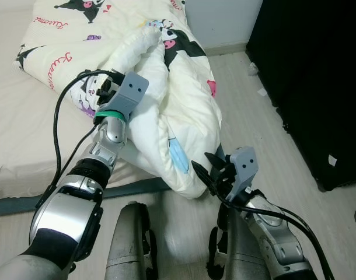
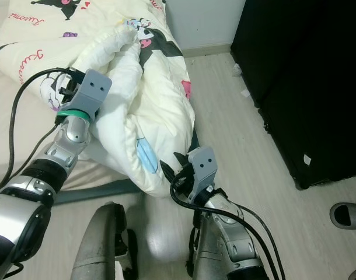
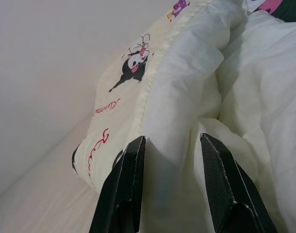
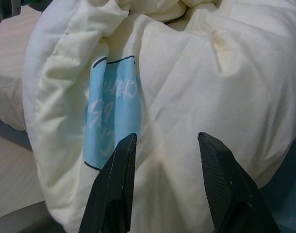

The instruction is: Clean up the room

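Left hand (image 3: 170,187) spread around duvet (image 1: 178,105) fold — right hand (image 4: 167,187) spread, blue patch (image 4: 114,114) ahead.

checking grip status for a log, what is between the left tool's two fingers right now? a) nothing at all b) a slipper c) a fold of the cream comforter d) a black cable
c: the left wrist view has a thick fold of the cream comforter running between the two black fingers of the left tool, which stand spread on either side of it.
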Controlling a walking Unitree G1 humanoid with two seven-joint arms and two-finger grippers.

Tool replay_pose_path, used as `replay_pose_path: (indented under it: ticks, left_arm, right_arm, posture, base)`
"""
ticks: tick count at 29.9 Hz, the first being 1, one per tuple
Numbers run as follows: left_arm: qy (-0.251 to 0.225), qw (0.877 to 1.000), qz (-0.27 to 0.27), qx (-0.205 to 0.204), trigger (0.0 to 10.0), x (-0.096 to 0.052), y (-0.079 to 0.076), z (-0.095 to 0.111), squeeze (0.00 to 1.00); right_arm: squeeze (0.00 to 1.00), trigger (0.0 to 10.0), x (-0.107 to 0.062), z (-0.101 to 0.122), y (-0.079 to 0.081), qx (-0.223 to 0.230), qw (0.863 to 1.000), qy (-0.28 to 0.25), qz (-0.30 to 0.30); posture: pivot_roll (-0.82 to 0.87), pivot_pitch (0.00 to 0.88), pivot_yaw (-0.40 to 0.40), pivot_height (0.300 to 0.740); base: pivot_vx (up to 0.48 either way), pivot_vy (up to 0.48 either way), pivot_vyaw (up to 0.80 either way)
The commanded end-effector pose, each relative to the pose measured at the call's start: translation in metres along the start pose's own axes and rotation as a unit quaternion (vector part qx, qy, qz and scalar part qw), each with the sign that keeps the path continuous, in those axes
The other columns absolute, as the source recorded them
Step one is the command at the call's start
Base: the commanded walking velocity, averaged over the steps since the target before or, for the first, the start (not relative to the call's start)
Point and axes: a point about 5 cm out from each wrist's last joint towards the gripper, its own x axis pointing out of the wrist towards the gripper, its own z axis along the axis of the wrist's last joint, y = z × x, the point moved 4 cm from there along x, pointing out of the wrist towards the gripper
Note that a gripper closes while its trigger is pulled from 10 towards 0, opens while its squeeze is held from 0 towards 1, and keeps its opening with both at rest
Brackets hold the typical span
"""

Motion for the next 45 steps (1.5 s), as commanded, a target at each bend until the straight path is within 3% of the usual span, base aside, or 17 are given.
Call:
replay_pose_path:
  ticks: [1, 3, 7, 10, 11, 15, 20, 21, 22, 23, 28, 30, 34, 36, 37, 38, 45]
  left_arm:
    - [0.025, 1.000, -0.010, 0.014, 10.0, -0.003, -0.002, -0.015, 0.00]
    - [0.023, 1.000, -0.015, 0.003, 10.0, -0.004, -0.004, -0.013, 0.00]
    - [-0.040, 0.991, -0.089, -0.090, 10.0, -0.010, -0.028, 0.017, 0.00]
    - [-0.103, 0.971, -0.157, -0.145, 10.0, -0.025, -0.047, 0.042, 0.00]
    - [-0.124, 0.960, -0.188, -0.168, 10.0, -0.036, -0.057, 0.050, 1.00]
    - [-0.130, 0.948, -0.228, -0.179, 10.0, -0.053, -0.070, 0.050, 1.00]
    - [-0.095, 0.968, -0.209, -0.099, 10.0, -0.054, -0.076, 0.026, 1.00]
    - [-0.087, 0.976, -0.187, -0.069, 10.0, -0.050, -0.071, 0.021, 0.87]
    - [-0.087, 0.976, -0.187, -0.069, 10.0, -0.050, -0.071, 0.021, 0.87]
    - [-0.078, 0.984, -0.155, -0.043, 10.0, -0.045, -0.063, 0.017, 0.41]
    - [-0.066, 0.991, -0.112, -0.013, 10.0, -0.039, -0.050, 0.015, 0.40]
    - [-0.057, 0.992, -0.116, 0.003, 10.0, -0.040, -0.054, 0.012, 0.00]
    - [-0.044, 0.990, -0.130, 0.012, 10.0, -0.042, -0.061, 0.007, 0.00]
    - [-0.039, 0.990, -0.135, 0.012, 9.3, -0.043, -0.063, 0.006, 0.00]
    - [-0.034, 0.990, -0.140, 0.008, 4.1, -0.044, -0.065, 0.004, 0.00]
    - [-0.030, 0.989, -0.142, 0.004, 0.4, -0.045, -0.066, 0.003, 0.00]
    - [-0.010, 0.990, -0.139, -0.009, 0.0, -0.046, -0.066, -0.004, 0.00]
  right_arm:
    - [0.00, 10.0, -0.002, -0.005, 0.002, 0.003, 1.000, 0.010, 0.002]
    - [0.00, 10.0, -0.002, -0.005, 0.002, 0.003, 1.000, 0.010, 0.002]
    - [0.00, 10.0, -0.003, -0.005, 0.001, 0.003, 1.000, 0.010, 0.000]
    - [0.00, 10.0, -0.004, -0.005, 0.001, 0.004, 1.000, 0.010, -0.001]
    - [0.00, 10.0, -0.004, -0.006, 0.001, 0.004, 1.000, 0.010, -0.002]
    - [0.00, 10.0, -0.003, -0.007, 0.002, 0.005, 1.000, 0.011, -0.002]
    - [0.00, 10.0, -0.002, -0.007, 0.003, 0.006, 1.000, 0.012, 0.002]
    - [0.00, 10.0, -0.002, -0.007, 0.003, 0.005, 1.000, 0.012, 0.002]
    - [0.00, 10.0, -0.002, -0.007, 0.003, 0.005, 1.000, 0.012, 0.002]
    - [0.00, 10.0, -0.002, -0.007, 0.003, 0.005, 1.000, 0.012, 0.003]
    - [0.00, 10.0, -0.001, -0.007, 0.003, 0.005, 1.000, 0.012, 0.003]
    - [0.00, 10.0, -0.001, -0.007, 0.004, 0.004, 1.000, 0.013, 0.004]
    - [0.00, 10.0, -0.002, -0.007, 0.004, 0.005, 1.000, 0.013, 0.004]
    - [0.00, 10.0, -0.002, -0.007, 0.004, 0.004, 1.000, 0.013, 0.004]
    - [0.00, 10.0, -0.002, -0.007, 0.004, 0.004, 1.000, 0.013, 0.004]
    - [0.00, 10.0, -0.002, -0.008, 0.004, 0.004, 1.000, 0.013, 0.004]
    - [0.00, 10.0, -0.001, -0.008, 0.004, 0.003, 1.000, 0.013, 0.005]
  posture:
    - [0.04, 0.244, 0.103, 0.604]
    - [0.04, 0.244, 0.104, 0.604]
    - [0.04, 0.243, 0.108, 0.604]
    - [0.04, 0.242, 0.108, 0.604]
    - [0.04, 0.243, 0.109, 0.604]
    - [0.05, 0.245, 0.107, 0.604]
    - [0.05, 0.248, 0.104, 0.604]
    - [0.05, 0.248, 0.103, 0.604]
    - [0.05, 0.248, 0.103, 0.604]
    - [0.05, 0.247, 0.103, 0.604]
    - [0.04, 0.244, 0.103, 0.604]
    - [0.04, 0.243, 0.105, 0.604]
    - [0.04, 0.243, 0.105, 0.604]
    - [0.04, 0.242, 0.104, 0.604]
    - [0.04, 0.242, 0.104, 0.604]
    - [0.04, 0.241, 0.103, 0.604]
    - [0.04, 0.234, 0.101, 0.604]
  base:
    - [0.000, 0.000, 0.00]
    - [0.000, 0.000, 0.00]
    - [0.000, 0.000, 0.00]
    - [0.000, 0.000, 0.00]
    - [0.000, 0.000, 0.00]
    - [0.000, 0.000, 0.00]
    - [0.000, 0.000, 0.00]
    - [0.000, 0.000, 0.00]
    - [0.000, 0.000, 0.00]
    - [0.000, 0.000, 0.00]
    - [0.000, 0.000, 0.00]
    - [0.000, 0.000, 0.00]
    - [0.000, 0.000, 0.00]
    - [0.000, 0.000, 0.00]
    - [0.000, 0.000, 0.00]
    - [0.000, 0.000, 0.00]
    - [0.000, 0.000, 0.00]
